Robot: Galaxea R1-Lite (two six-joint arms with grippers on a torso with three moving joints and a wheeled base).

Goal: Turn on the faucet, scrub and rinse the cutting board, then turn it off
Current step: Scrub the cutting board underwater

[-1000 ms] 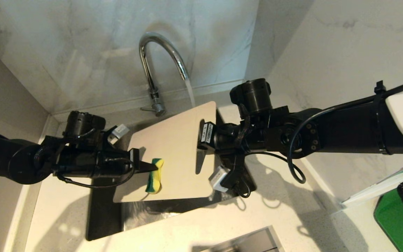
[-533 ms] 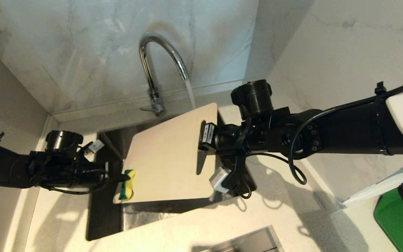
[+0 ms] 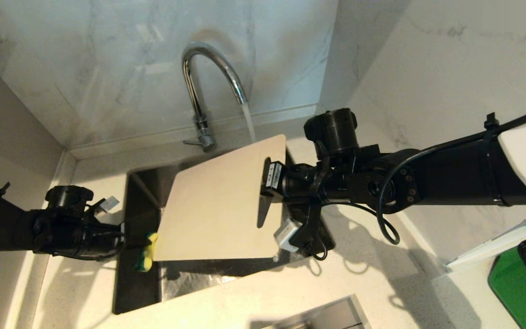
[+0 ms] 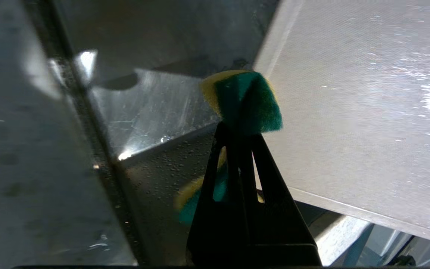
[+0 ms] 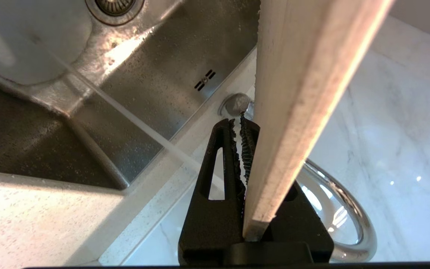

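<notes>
While water runs from the faucet (image 3: 208, 77), a thin stream (image 3: 248, 121) falls from the arched spout into the sink behind the cutting board (image 3: 219, 201).

Cutting board: cream-white, held tilted over the sink (image 3: 137, 274), its surface wet in the left wrist view.

Right gripper (image 3: 263, 185): on the board's right edge, fingers narrow and clamped on that edge, as the right wrist view shows.

Left gripper (image 3: 136, 241): at the sink's left side, fingers pinched tight on a sponge (image 3: 145, 252).

Sponge: yellow with green scouring face, just beside the board's near-left corner, off its top surface; contact cannot be told.

Countertop (image 3: 254, 297): pale speckled, around the sink.

Green mat (image 3: 518, 288): far right.
</notes>
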